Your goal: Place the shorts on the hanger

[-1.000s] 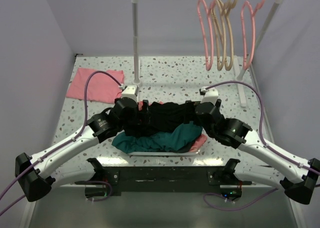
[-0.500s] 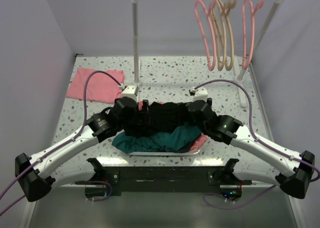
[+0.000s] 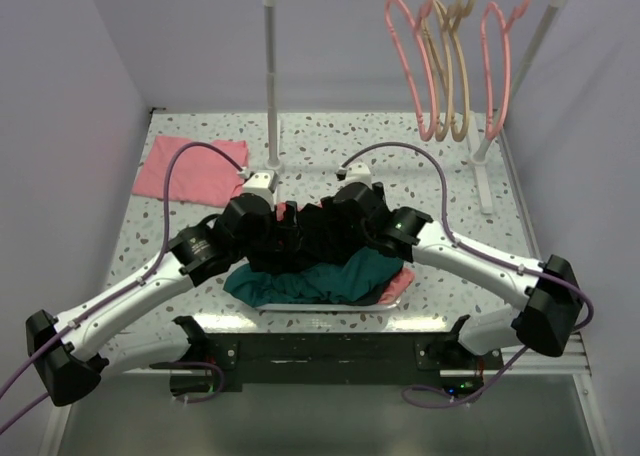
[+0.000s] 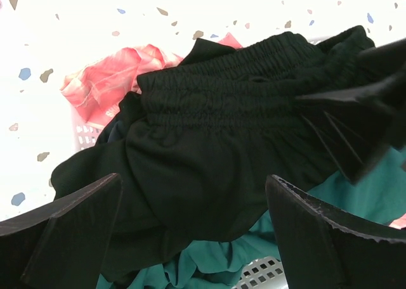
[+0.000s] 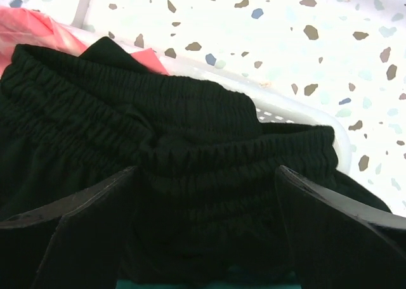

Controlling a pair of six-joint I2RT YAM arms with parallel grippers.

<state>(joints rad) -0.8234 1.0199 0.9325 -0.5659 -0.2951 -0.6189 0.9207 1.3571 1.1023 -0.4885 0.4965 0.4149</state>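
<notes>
Black shorts (image 3: 312, 234) with a gathered elastic waistband lie bunched on top of a clothes pile in a white basket (image 3: 300, 307). My left gripper (image 3: 272, 231) is open over their left end; in the left wrist view (image 4: 196, 238) the shorts (image 4: 216, 130) lie between its fingers. My right gripper (image 3: 345, 219) is open over the middle of the waistband (image 5: 184, 146), its fingers (image 5: 342, 232) on either side of the cloth. Salmon-pink hangers (image 3: 405, 61) (image 3: 497, 66) hang on the rail at the back right, far from both grippers.
A teal garment (image 3: 320, 276) and a pink one (image 3: 402, 281) lie under the shorts. Tan hangers (image 3: 452, 66) hang between the pink ones. The rack's white post (image 3: 270, 76) stands behind the basket. A pink cloth (image 3: 190, 168) lies at the back left.
My right arm has swung left, bringing its gripper from the shorts' right end to the middle of the waistband. The left arm has hardly moved.
</notes>
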